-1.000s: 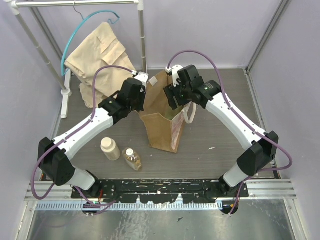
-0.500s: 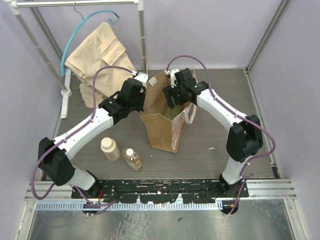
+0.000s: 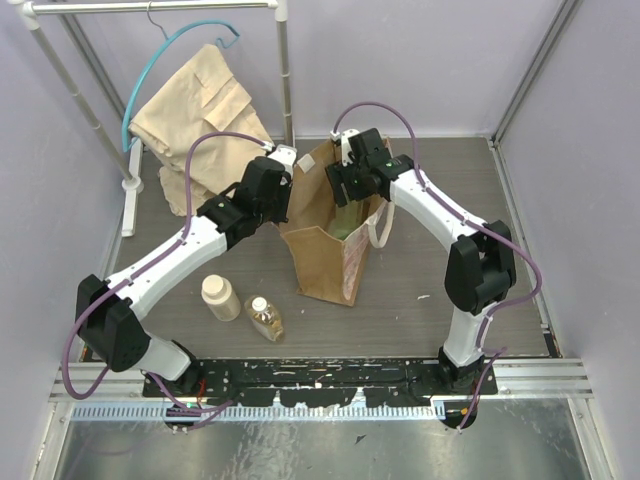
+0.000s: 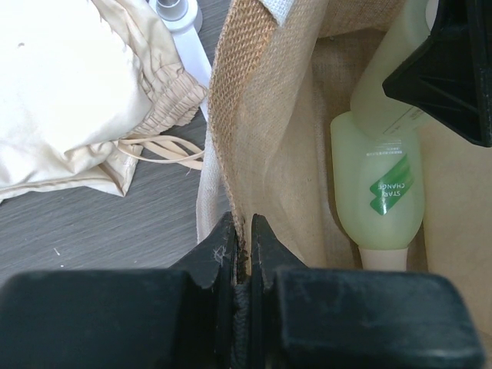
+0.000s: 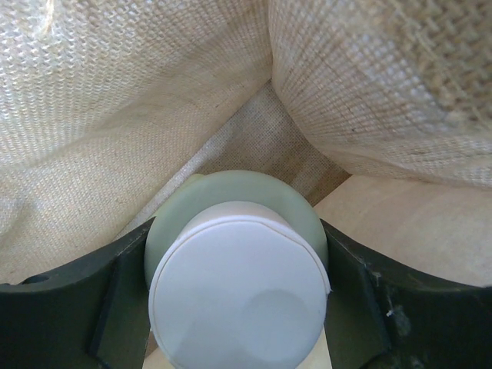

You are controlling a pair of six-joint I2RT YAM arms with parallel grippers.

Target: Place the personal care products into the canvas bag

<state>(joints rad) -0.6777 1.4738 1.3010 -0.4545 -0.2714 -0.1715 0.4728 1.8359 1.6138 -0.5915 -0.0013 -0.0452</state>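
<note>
Pinching the rim: left gripper [image 4: 242, 231] is clenched tight on the woven top edge of the canvas bag [image 3: 322, 255], on the bag's left side in the overhead view.
Other arm: right gripper [image 3: 346, 190] is down in the bag's open mouth at the centre of the overhead view. Its fingers [image 5: 115, 300] sit snug on both sides of a green bottle [image 5: 231, 201] with a white cap, so yeah, it's grasping that one.
Held bottle: bag fabric is all around it in the right wrist view. It shows tilted at the upper right of the left wrist view, inside the bag.
Already inside: second green bottle [image 4: 377, 192] lies against the bag's inner wall, just below the held one in the left wrist view.
Outside the bag: cream bottle [image 3: 220, 297] and amber bottle [image 3: 264, 318] stand close together on the table [image 3: 420, 270], lower left of the bag and apart from it.
Background: beige garment [image 3: 195, 110] heaped at the upper left of the overhead view.
</note>
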